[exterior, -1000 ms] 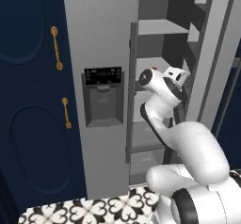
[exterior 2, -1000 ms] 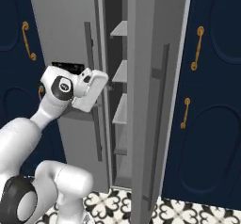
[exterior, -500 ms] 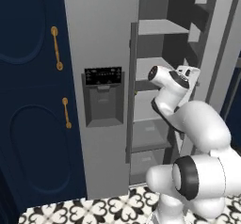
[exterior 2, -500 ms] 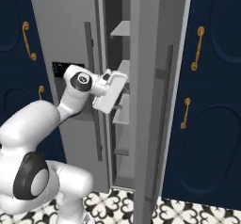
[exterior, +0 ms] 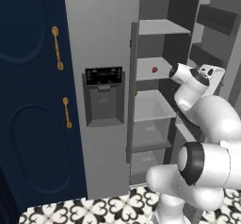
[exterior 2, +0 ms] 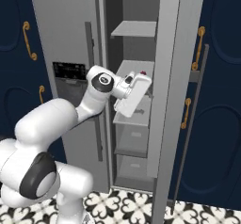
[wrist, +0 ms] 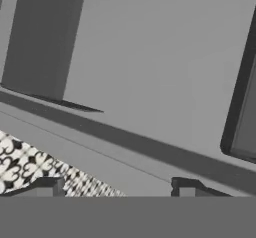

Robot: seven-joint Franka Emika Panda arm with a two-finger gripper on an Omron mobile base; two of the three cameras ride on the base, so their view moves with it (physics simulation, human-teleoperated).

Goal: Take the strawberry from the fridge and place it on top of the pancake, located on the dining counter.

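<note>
Reaching into the open right side of the fridge [exterior: 103, 39], the white arm holds its hand in front of the grey shelves, with the wrist bent so the hand points sideways at the inside of the open right door. In the hand view the fingers [wrist: 47, 186] show as two dark tips well apart at the bottom edge, so they stand spread with nothing between them; past them lie plain grey fridge surfaces and a corner of the patterned floor tiles [wrist: 30, 167]. The strawberry [exterior: 154, 69] sits as a tiny red dot on the second shelf from the top [exterior: 150, 68], about midway from front to back, just left of the hand in the left base view; in the right base view it peeks out [exterior 2: 143, 72] just above the hand, apart from it. A tiny yellow item [exterior: 136, 93] rests at the left edge of the shelf below. The left fridge door stays shut, its black dispenser panel [exterior: 104, 76] facing out, beside navy cabinets [exterior: 28, 100] with brass handles [exterior: 57, 48].
</note>
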